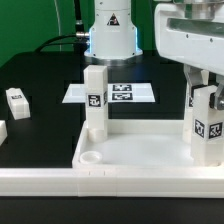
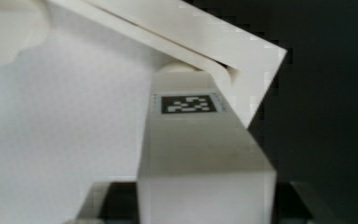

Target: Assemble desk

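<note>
At the exterior view's right edge, the gripper (image 1: 206, 88) is clamped over the top of an upright leg (image 1: 207, 135). The wrist view looks down the same leg (image 2: 202, 150), its tag facing the camera, with the black finger pads pressed against its upper end. The leg stands at the near right corner of the tabletop (image 1: 140, 148). Its foot sits low behind the rim, so I cannot tell whether it is seated in the socket or only resting on it.

A second leg (image 1: 95, 105) stands upright at the tabletop's far left corner, well apart from the held one. An empty round socket (image 1: 92, 157) shows at the near left corner. Beyond the tray lies the marker board (image 1: 120, 93), and a small white block (image 1: 17, 99) sits on the black table at the exterior view's left.

The main risk, as I judge it, is a leg that is slightly off vertical. It would bind in the socket rather than seat, and further pressing or turning could drag the loose tabletop across the table. Letting go before the foot is home would let the leg topple. A shifting tray could also disturb the second leg.
</note>
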